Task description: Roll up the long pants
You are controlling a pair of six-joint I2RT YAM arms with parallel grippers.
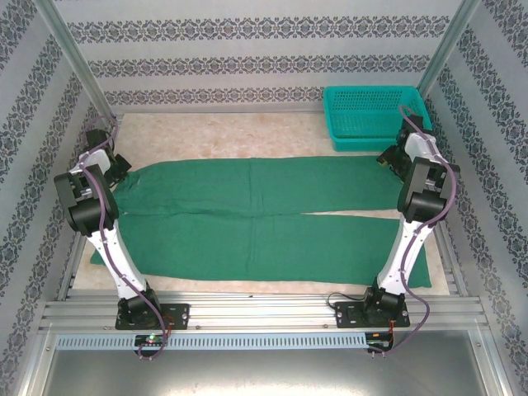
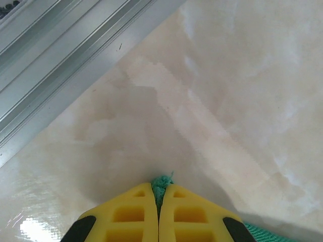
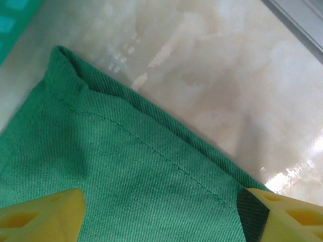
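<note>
The long pants [image 1: 264,210] lie flat across the table, dark green, waist at the left and both legs running right. At the far left end of the waist, my left gripper [image 1: 115,169] is shut on the cloth. In the left wrist view its yellow fingers [image 2: 136,214] press together with a small tuft of green fabric [image 2: 162,180] squeezed between the tips. My right gripper [image 1: 389,158] hovers at the far leg's hem. Its jaws stand wide apart, one yellow finger [image 3: 48,214] on each side of the stitched hem of the pants [image 3: 126,161]. Nothing is pinched there.
A teal mesh basket [image 1: 371,115] stands at the back right, just beyond the right gripper, with its corner [image 3: 12,20] showing in the right wrist view. Aluminium frame rails [image 2: 60,55] border the pale tabletop [image 1: 247,140], and patterned walls close in three sides.
</note>
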